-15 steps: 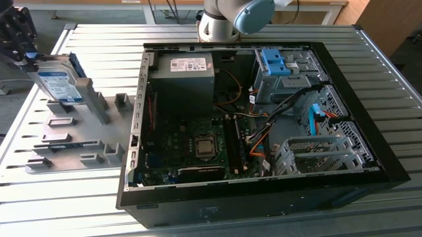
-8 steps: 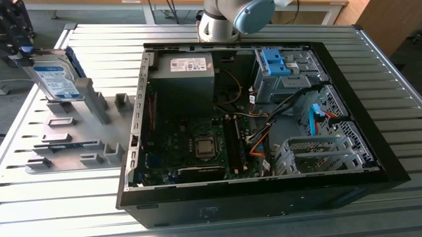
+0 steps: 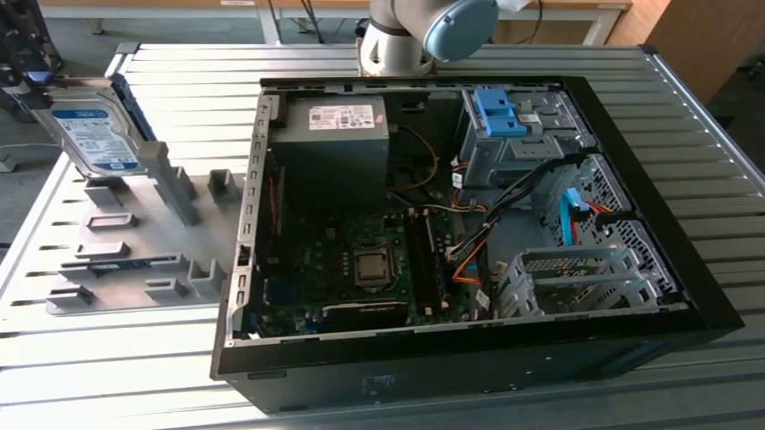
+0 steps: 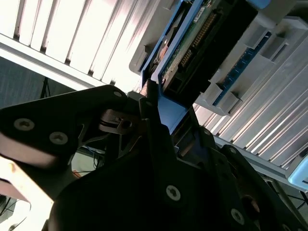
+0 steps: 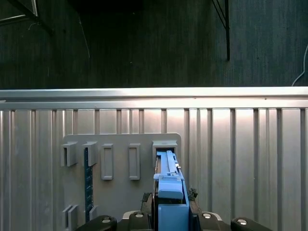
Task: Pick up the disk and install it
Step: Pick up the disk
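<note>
The gripper (image 4: 161, 103) is closed on the disk (image 3: 93, 134), its black fingers (image 4: 150, 98) pressed against the blue side rail at one end of the drive. In the exterior view the disk stands on edge, slightly tilted, label outward, at the far left of the slatted metal desk (image 3: 120, 367). It is over the far end of a grey slotted holder plate (image 3: 132, 242). Whether its lower edge sits in the slot cannot be told. A thin memory module (image 3: 125, 264) stands in another slot of the plate. To the exterior view's right, well apart from the disk, lies the open computer case (image 3: 478, 381), holding a grey power supply (image 3: 332, 134) and a bare blue bracket (image 3: 500, 112) in its far drive bay.
</note>
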You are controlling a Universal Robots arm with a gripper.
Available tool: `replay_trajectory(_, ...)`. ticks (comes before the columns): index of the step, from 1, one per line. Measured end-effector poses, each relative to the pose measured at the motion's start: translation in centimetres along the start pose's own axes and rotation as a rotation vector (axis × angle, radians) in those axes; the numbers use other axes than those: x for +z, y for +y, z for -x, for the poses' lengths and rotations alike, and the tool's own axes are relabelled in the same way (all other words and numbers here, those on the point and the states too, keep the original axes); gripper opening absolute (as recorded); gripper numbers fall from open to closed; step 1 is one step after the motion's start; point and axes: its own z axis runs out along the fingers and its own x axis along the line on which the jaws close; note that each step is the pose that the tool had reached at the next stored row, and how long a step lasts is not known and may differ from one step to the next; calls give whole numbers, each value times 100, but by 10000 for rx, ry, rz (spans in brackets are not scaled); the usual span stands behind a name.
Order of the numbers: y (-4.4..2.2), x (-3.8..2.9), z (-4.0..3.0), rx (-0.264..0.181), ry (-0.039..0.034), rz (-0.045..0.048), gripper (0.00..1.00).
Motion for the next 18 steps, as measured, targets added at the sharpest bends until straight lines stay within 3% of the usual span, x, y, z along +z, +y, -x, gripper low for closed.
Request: replay_trajectory(18,-8,-363,-9,0,1,1,36)
